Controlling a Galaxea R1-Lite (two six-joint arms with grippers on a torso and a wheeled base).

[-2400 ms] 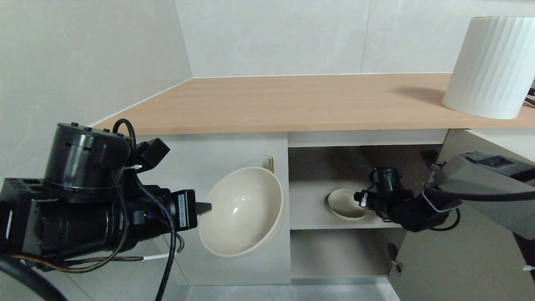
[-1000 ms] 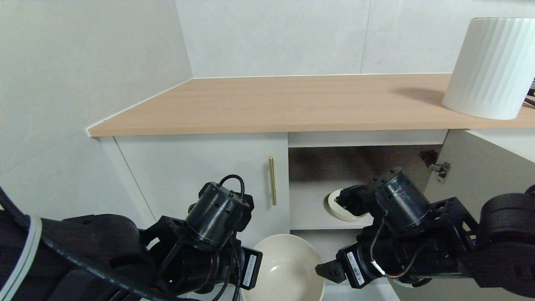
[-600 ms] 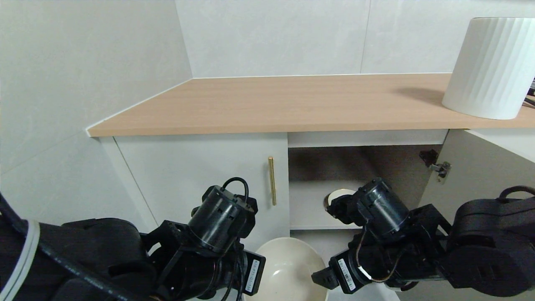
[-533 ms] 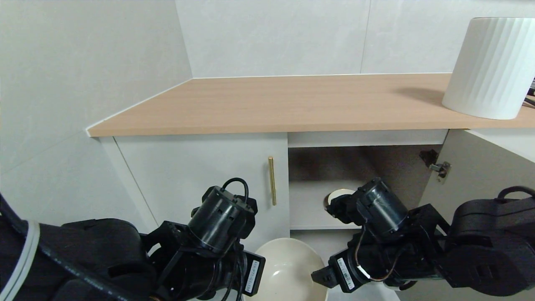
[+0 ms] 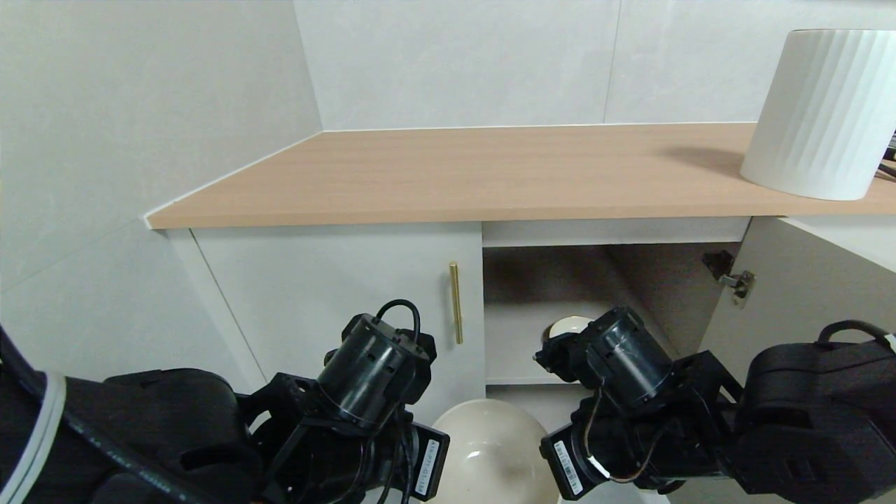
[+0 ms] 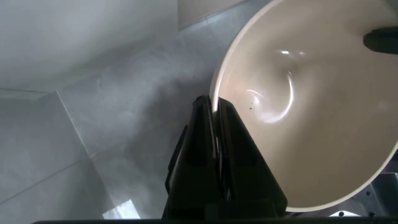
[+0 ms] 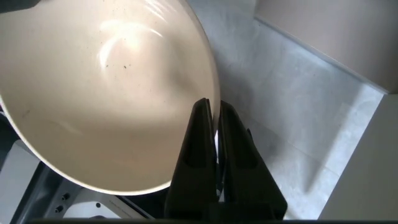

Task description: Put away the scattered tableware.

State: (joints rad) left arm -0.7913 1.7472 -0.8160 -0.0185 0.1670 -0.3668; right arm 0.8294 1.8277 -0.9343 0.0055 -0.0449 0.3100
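A large cream bowl (image 5: 490,451) hangs low in front of the cabinet, between both arms. My left gripper (image 6: 215,115) is shut on the bowl's (image 6: 311,106) rim on the left side. My right gripper (image 7: 216,121) is shut on the opposite rim of the bowl (image 7: 106,87). In the head view the fingertips of both are hidden behind the wrists and the bowl. A smaller cream bowl (image 5: 570,325) sits on the middle shelf (image 5: 511,350) of the open cabinet, partly hidden by my right wrist.
The cabinet's right door (image 5: 805,280) stands open; the left door with its gold handle (image 5: 455,302) is closed. A white ribbed container (image 5: 826,112) stands on the wooden countertop (image 5: 455,175) at the right. Grey tiled floor (image 6: 112,124) lies below the bowl.
The left arm has brought the big bowl down from in front of the left door. The right arm has come away from the shelf bowl and closed on the big bowl's right rim.
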